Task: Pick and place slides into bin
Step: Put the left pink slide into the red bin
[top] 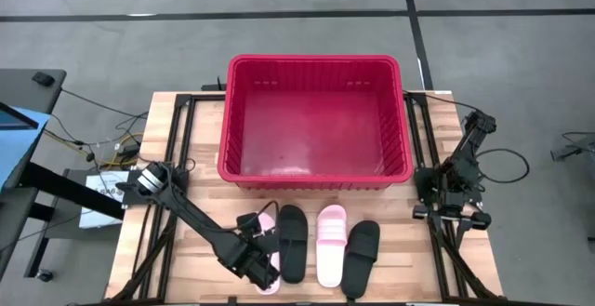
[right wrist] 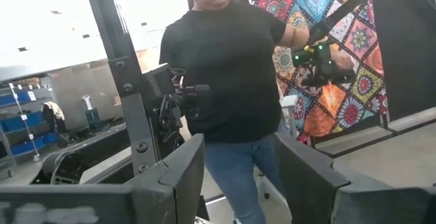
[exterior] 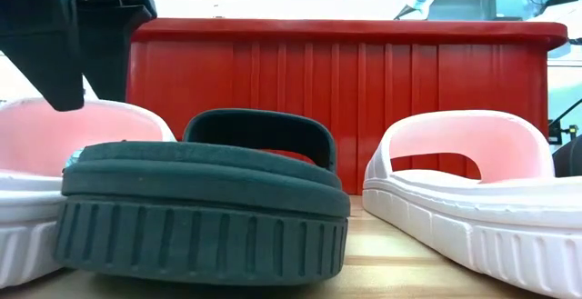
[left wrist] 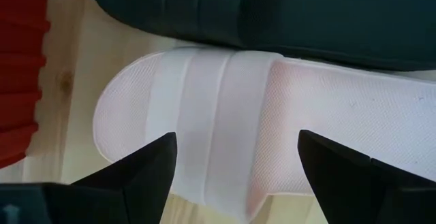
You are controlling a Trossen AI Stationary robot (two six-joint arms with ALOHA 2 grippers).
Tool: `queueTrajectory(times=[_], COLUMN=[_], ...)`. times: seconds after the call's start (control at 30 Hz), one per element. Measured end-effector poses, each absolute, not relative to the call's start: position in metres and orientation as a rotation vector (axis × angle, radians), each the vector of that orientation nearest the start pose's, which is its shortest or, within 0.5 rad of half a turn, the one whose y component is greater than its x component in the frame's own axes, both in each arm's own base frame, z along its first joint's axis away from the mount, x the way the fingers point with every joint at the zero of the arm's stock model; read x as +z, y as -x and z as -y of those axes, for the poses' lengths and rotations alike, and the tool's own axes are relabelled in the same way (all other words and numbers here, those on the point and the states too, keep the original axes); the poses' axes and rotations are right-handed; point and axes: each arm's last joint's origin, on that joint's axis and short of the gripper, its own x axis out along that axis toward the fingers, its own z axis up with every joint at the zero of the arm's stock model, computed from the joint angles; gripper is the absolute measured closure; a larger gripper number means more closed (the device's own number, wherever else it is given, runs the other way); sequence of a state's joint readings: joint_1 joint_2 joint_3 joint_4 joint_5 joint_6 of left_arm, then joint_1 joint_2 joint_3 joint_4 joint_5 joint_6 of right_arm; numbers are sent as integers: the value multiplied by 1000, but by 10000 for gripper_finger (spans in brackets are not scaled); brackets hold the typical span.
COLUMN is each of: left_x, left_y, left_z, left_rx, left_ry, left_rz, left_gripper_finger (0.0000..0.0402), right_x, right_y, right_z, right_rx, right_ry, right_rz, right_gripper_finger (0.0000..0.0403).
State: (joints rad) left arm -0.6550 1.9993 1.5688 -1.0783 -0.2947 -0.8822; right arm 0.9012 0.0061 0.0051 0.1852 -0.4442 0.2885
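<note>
Slides lie in a row on the wooden table (top: pixel 177 111), just in front of the big red bin (top: pixel 316 120). From left to right in the high view they go pink, black, pink, black. The first pink slide (left wrist: pixel 225 125) is mostly hidden under the left arm in the high view. The first black slide (top: pixel 292 243) lies right beside it, and the wrist view shows their sides touching. Next comes the second pink slide (top: pixel 331 246), then the second black slide (top: pixel 361 257), which is turned a little and sits nearest the table's front edge.

The bin has slotted sides and nothing can be seen lying inside it. All four slides are outside it.

The left gripper (top: pixel 264 271) is low over the first pink slide. Its two dark fingers (left wrist: pixel 136 176) are spread wide, one on each side of the wide strap. They hold nothing. In the low view the dark gripper hangs just above that pink slide, to the left of the black one.

The right gripper (right wrist: pixel 238 176) waits at the right side of the table, well away from the slides. Its fingers are apart and hold nothing. Past them, its wrist view shows a person in a black shirt and blue jeans (right wrist: pixel 228 74) standing in the room
</note>
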Motion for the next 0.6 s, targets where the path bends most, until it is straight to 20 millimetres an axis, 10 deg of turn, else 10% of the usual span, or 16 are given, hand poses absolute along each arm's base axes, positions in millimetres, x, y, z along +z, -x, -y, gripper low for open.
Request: queueTrajectory(times=[0.37,0.6], left_x=[200,164], left_y=[-310,-319], left_z=[226,235], left_rx=[284,240], left_ry=[9,-20], left_rz=[-1311,-1391], left_gripper_finger=[268,372], right_x=[182,182], right_y=[-48,-48], right_z=[-81,-81], right_rx=[1361,1360], right_ry=[-288,-287], right_rz=[-1,-6], right_gripper_finger=[236,236])
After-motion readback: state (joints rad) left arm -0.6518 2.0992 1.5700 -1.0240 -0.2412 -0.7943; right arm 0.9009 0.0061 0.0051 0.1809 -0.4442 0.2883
